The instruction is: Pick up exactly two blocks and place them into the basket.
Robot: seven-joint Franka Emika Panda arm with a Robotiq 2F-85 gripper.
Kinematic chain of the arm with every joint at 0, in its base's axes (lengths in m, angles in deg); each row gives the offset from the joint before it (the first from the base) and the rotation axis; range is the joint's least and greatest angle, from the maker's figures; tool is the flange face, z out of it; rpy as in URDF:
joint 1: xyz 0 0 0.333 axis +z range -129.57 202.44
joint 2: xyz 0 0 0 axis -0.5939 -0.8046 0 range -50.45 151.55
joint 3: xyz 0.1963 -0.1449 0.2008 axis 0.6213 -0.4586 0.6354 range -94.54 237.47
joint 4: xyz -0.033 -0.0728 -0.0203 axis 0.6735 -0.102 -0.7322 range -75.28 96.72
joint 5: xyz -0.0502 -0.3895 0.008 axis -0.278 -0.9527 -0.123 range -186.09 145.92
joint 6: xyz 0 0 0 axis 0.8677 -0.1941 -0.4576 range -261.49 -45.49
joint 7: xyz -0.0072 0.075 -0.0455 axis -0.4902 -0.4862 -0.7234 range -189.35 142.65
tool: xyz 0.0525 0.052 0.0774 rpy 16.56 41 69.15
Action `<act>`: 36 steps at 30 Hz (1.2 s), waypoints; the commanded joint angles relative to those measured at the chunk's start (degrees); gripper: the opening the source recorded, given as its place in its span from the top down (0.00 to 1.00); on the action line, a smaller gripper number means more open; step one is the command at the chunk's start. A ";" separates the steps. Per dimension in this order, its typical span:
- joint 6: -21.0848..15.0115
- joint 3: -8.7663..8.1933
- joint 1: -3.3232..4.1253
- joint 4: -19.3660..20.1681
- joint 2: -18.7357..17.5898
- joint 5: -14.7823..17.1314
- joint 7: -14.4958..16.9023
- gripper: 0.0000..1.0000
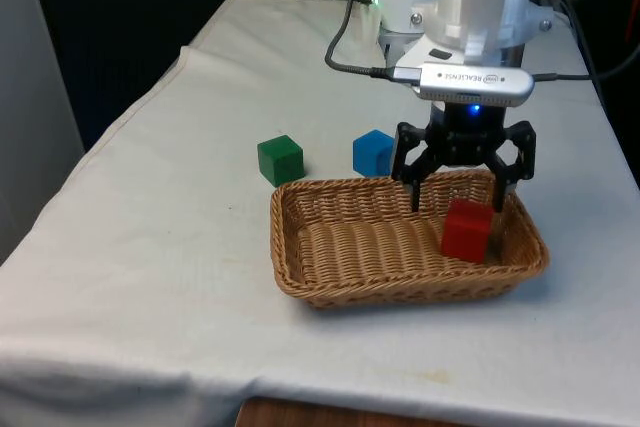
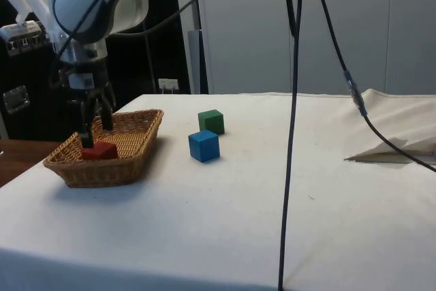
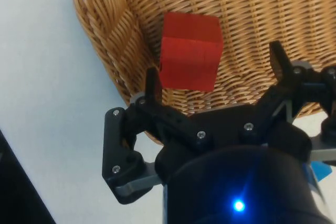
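A red block [image 1: 467, 229] [image 2: 99, 150] [image 3: 189, 51] lies inside the wicker basket [image 1: 330, 259] [image 2: 139, 142] [image 3: 105, 19], at the end on the front view's right. My gripper [image 1: 461, 187] [image 2: 94, 125] [image 3: 215, 72] hangs open just above the basket, over the red block, with nothing between its fingers. A green block [image 1: 280, 160] [image 2: 211, 121] and a blue block [image 1: 374, 153] [image 2: 204, 146] sit on the white cloth just behind the basket, close together.
A black cable [image 2: 294, 100] hangs across the side view. The cloth is rumpled into a fold [image 2: 395, 142] at the far side of the table. The table's edge [image 1: 150, 97] runs along the front view's left.
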 commanded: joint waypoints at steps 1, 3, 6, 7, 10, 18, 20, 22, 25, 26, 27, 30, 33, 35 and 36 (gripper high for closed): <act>0.00 0.06 -0.06 -0.17 -0.17 0.06 0.00 0.00; 0.00 0.06 -0.06 -0.17 -0.17 0.06 0.00 0.00; 0.23 -0.06 0.06 0.23 0.40 0.00 -0.06 0.00; 0.40 -0.11 0.11 0.57 0.92 0.00 -0.06 0.00; 1.43 -0.29 0.34 1.83 2.81 -0.06 -0.17 0.00; 2.29 -0.40 0.86 6.30 7.68 -0.74 -0.06 0.00; 2.29 -0.40 0.97 7.56 8.94 -1.09 -0.06 0.00; 2.29 -0.40 1.03 8.82 10.14 -1.43 -0.06 0.00; 2.29 -0.40 1.15 10.20 11.46 -1.72 -0.06 0.00; 2.29 -0.46 1.20 10.83 12.09 -1.83 -0.06 0.00; 2.23 -0.40 1.32 12.09 13.24 -2.12 -0.06 0.00; 2.12 -0.34 1.49 13.92 14.90 -2.58 -0.17 0.00; 2.06 -0.34 1.66 15.81 16.56 -2.92 -0.17 0.00; 1.95 -0.34 1.72 17.07 17.59 -3.09 -0.17 0.00; 1.89 -0.34 1.78 17.70 18.11 -3.21 -0.17 0.00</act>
